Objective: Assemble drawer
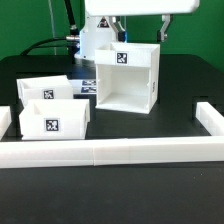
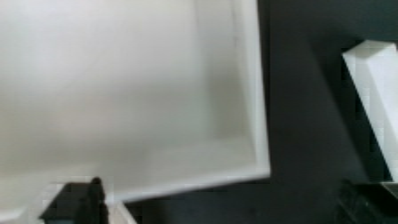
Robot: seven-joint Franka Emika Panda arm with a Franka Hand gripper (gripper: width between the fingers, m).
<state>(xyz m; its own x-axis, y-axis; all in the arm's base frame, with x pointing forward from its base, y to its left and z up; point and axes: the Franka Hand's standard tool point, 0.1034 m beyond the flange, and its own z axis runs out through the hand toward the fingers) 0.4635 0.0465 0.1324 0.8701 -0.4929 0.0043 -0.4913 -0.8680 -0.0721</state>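
The drawer [image 1: 127,88] is in three separate white pieces on a matte black table [image 1: 110,195], none of them fitted together. Nearest the exterior camera, a long low white rail [image 1: 100,152] crosses the table, and its ends turn back along both sides.

Just behind the rail, toward the exterior view's left, is the near tray [image 1: 52,120]. It sits open-topped, with a black-and-white tag on its front wall. The far tray [image 1: 45,90] is close behind it and also carries a tag; whether the two touch cannot be told.

Further back, near the centre, the case [image 1: 140,95] stands upright and apart from the trays. It has a tag on its upper front strip and an open front.

Above the case's rear hangs the gripper [image 1: 141,32]. The wrist view is blurred. It shows a broad white panel [image 2: 125,90], dark table beside it and another white edge [image 2: 374,90] that cannot be identified. The gripper's [image 2: 222,198] jaws are spread wide, pinching nothing. One fingertip [image 2: 75,200] is over the panel and the other is over the dark table.

Behind everything are the white robot base [image 1: 90,42], black cables [image 1: 45,45] and a plain grey-green wall [image 1: 30,20].
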